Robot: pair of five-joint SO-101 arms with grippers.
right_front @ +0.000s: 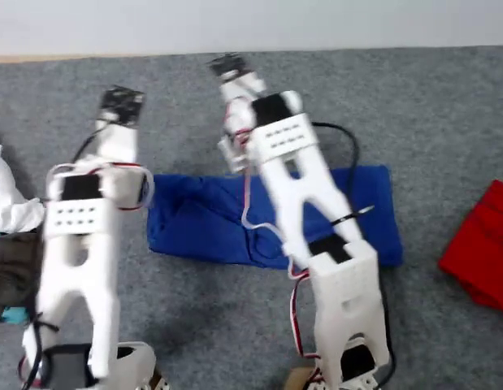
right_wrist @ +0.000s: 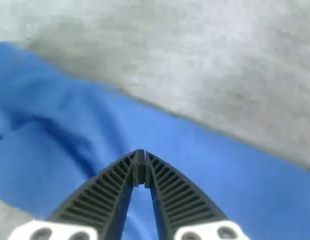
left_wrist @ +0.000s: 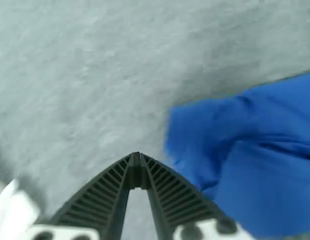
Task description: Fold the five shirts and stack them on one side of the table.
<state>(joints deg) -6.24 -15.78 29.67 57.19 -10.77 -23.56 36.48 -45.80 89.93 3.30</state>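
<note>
The soft, limp blue shirt (right_front: 194,221) is probably best pinched at a corner; the left end effector (left_wrist: 137,160) and right end effector (right_wrist: 139,156) are closed, empty

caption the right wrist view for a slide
Right gripper, shut, framed against the blue shirt on the gray table.

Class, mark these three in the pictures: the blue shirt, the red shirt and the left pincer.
blue shirt (right_front: 194,219), high view, bare cloth on its rumpled half.
red shirt (right_front: 483,248), high view, middle of the visible cloth.
left pincer (left_wrist: 137,159), left wrist view, where its shut tips meet.
</note>
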